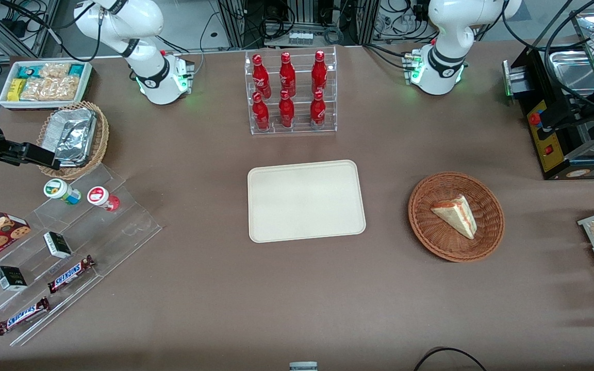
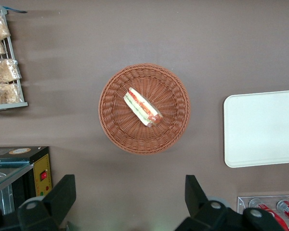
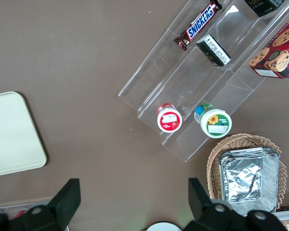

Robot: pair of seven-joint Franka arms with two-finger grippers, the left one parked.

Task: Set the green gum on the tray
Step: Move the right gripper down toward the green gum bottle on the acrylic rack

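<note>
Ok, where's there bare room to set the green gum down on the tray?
The whole tray is bare. Open table borders it toward the sandwich basket and the acrylic stand. Crowded: the stand's step, green gum beside red gum. The gripper, open, is high above.

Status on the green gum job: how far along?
Nothing done: the cream rectangular tray is bare. The green-lidded gum bottle sits untouched on the clear acrylic stepped shelf. The right gripper, fingers open, hovers above the table. Grasp, carry and placement remain.
</note>
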